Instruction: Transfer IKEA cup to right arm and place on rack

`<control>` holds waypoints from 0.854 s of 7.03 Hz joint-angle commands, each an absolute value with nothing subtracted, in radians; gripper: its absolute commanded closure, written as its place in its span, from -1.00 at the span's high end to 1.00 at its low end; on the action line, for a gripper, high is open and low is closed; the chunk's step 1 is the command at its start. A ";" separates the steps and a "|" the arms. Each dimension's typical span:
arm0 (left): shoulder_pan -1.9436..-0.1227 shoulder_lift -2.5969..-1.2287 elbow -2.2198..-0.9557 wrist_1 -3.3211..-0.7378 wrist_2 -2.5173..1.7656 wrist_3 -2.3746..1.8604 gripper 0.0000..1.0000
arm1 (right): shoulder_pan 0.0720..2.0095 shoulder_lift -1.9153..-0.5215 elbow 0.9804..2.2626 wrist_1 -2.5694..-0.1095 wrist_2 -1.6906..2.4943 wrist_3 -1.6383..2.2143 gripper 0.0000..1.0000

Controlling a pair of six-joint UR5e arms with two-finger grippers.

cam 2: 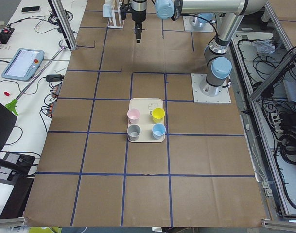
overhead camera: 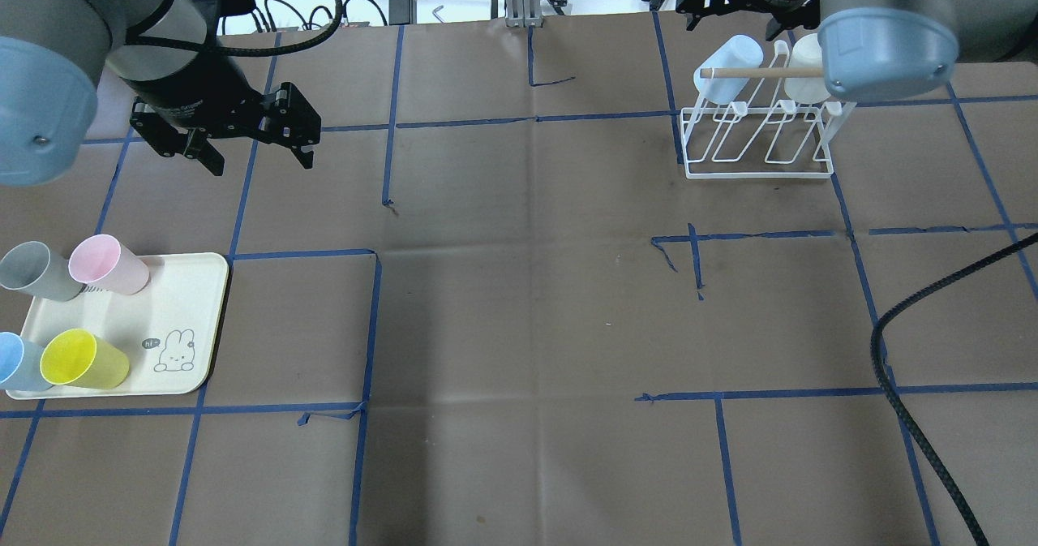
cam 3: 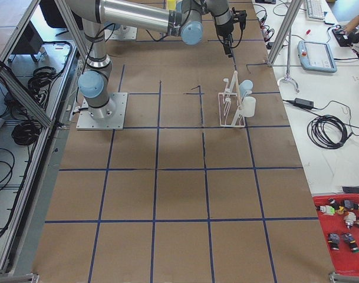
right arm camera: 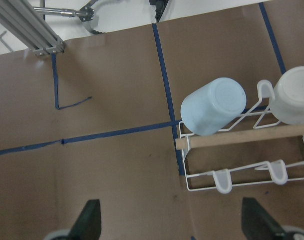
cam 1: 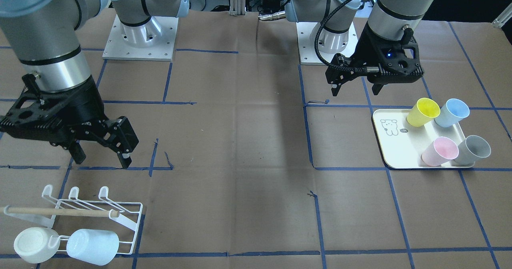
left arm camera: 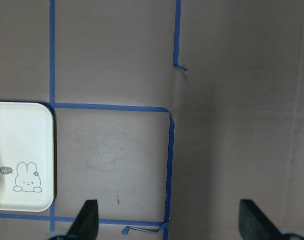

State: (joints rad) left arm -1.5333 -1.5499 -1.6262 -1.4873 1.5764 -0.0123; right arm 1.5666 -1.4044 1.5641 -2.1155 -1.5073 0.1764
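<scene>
At the left end of the table (overhead camera: 519,327), seen from over the robot's shoulders, a cream tray (overhead camera: 195,294) holds four IKEA cups, all standing mouth up and apart from one another. The grey cup (overhead camera: 36,270) and the pink cup (overhead camera: 105,264) stand side by side along the tray's far edge. The blue cup (overhead camera: 16,361) and the yellow cup (overhead camera: 83,359) stand along its near edge. A bunny drawing (overhead camera: 177,351) marks the bare corner just right of the yellow cup. All four cups stand free of both grippers.

Beyond the tray, the left gripper (overhead camera: 261,161) hangs above the brown paper, well apart from the cups. Its fingers are spread wide with nothing between them. Its wrist camera looks down on paper, blue tape lines (left arm camera: 112,106) and one end of the tray.

Far to the right stands the white wire rack (overhead camera: 758,152), with a wooden dowel (overhead camera: 742,71) lying across its top. Two cups sit on its prongs, upside down and tilted: a pale blue cup (overhead camera: 730,58) on the left and a white cup (overhead camera: 803,75) on the right.

The right gripper (cam 1: 103,160) hangs raised near the rack, touching neither it nor the cups on it. Its fingers are likewise wide apart and hold nothing.
</scene>
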 commanded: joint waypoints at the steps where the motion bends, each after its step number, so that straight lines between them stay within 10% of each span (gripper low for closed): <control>1: -1.531 -1.546 -1.632 -1.486 1.569 -0.011 0.99 | 1.598 -1.469 1.566 -1.966 -1.503 0.222 1.00; 6: -1.532 -1.545 -1.641 -1.479 1.569 -0.012 0.99 | 1.687 -1.572 1.597 -1.720 -1.506 0.359 1.00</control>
